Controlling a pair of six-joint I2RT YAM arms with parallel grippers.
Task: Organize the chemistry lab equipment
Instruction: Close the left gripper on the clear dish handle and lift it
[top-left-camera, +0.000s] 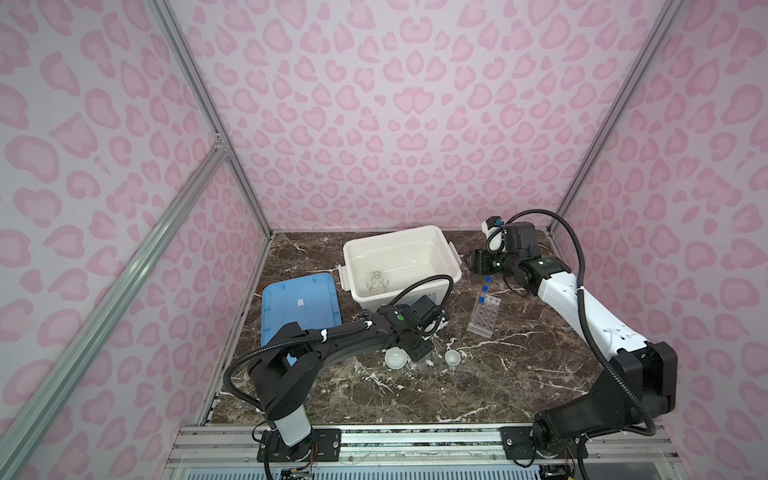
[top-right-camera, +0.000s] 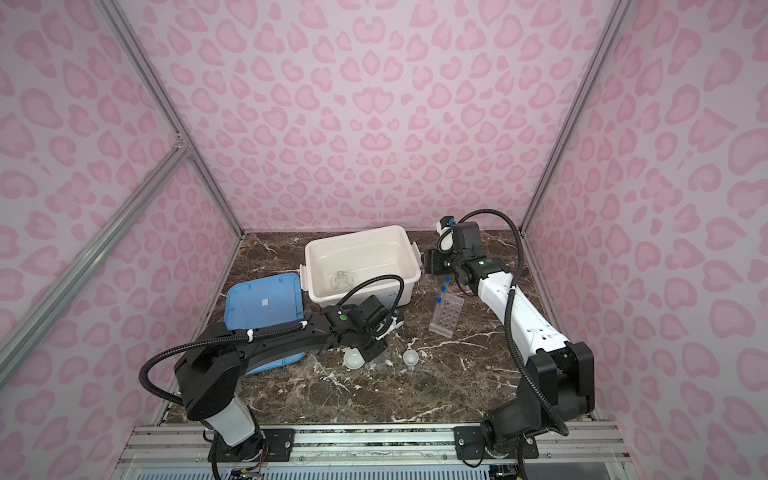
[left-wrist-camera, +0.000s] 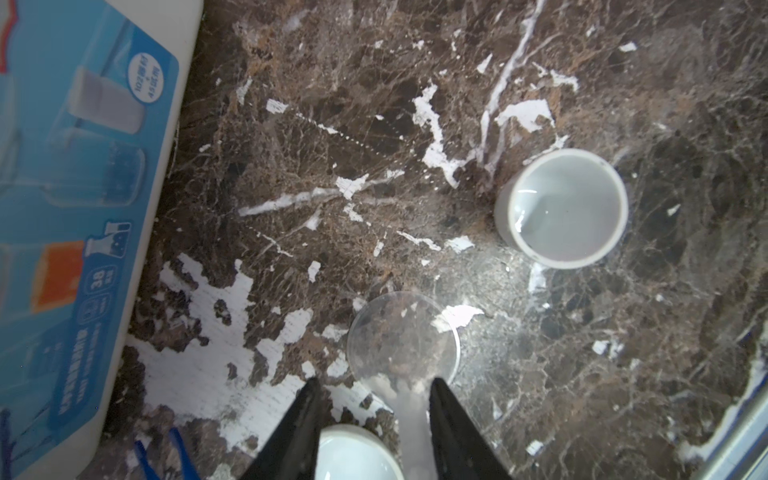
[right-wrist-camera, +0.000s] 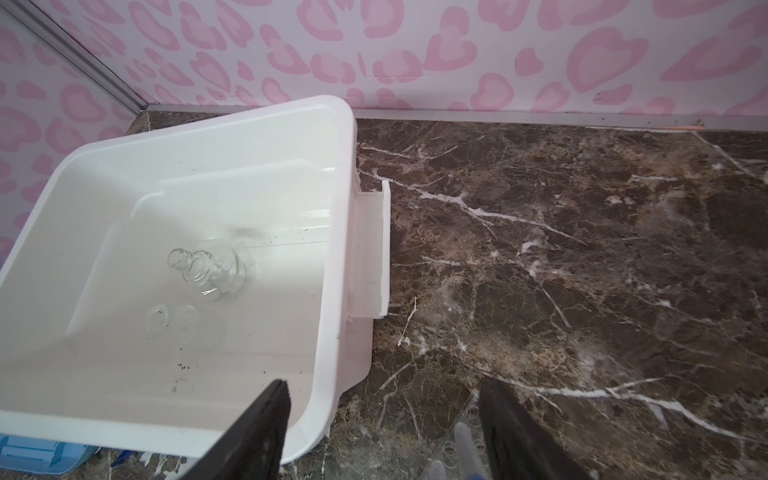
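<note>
Flask (top-left-camera: 376, 283) sits inside the white bin (top-left-camera: 455, 272) in both top views. Rack (top-left-camera: 483, 314) lies flat on the table (top-left-camera: 519, 374) right of the bin, with blue-capped test tubes (top-left-camera: 483, 287) at its far end. Left tool (top-left-camera: 419, 355) is low between bigger bowl (top-left-camera: 395, 358) and smaller bowl (top-left-camera: 451, 357), just beside the bigger one. Right tool (top-left-camera: 472, 262) hangs beside the bin's right wall.

Left wrist: left tool jaws apart, gripping nothing. Clear round glass piece (left-wrist-camera: 403, 336) on the table, right at the fingertips (left-wrist-camera: 309, 399). Bigger bowl under the jaws, smaller bowl further ahead. Dark blue tweezers (left-wrist-camera: 176, 451) beside the bin wall.

Right wrist: right tool wide open, empty. One finger over the bin corner, the other near the rack. Small clear glass piece lies near the flask in the bin.
</note>
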